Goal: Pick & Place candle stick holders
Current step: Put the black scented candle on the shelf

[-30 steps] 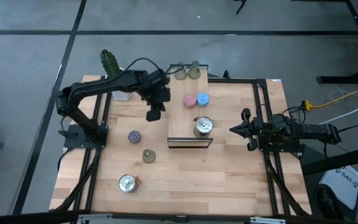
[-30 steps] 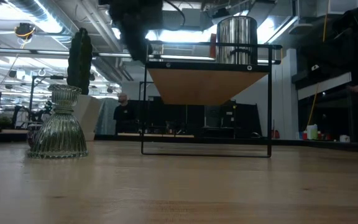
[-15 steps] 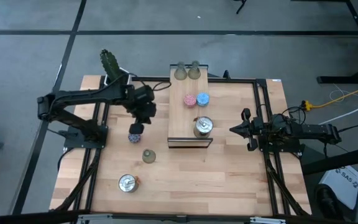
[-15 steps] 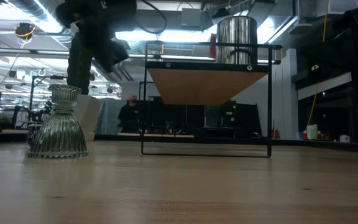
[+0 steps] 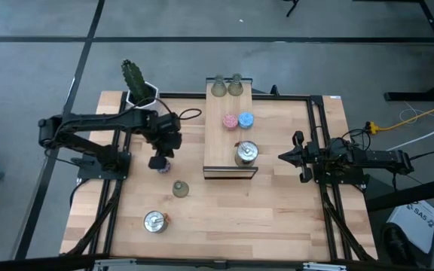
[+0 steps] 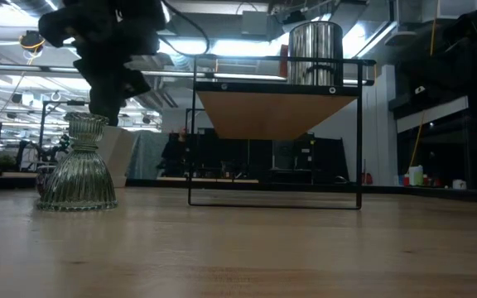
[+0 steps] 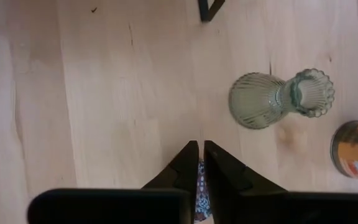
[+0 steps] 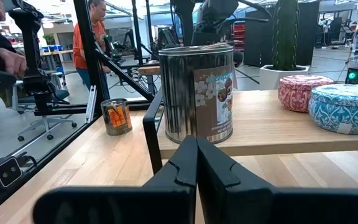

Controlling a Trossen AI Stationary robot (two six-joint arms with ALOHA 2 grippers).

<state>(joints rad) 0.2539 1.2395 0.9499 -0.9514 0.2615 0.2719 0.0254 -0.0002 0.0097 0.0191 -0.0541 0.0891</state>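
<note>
Little text can be read anywhere. The silver holder carries a printed paper label too small to make out, and a white box beside the surface bears dark lettering that reads "SAS".

Even bright overhead light; low view backlit, foreground blurred.

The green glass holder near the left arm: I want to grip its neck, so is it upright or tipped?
Upright. The green glass holder stands on its wide base, flared rim uppermost; the left wrist view looks down into its mouth.
</note>
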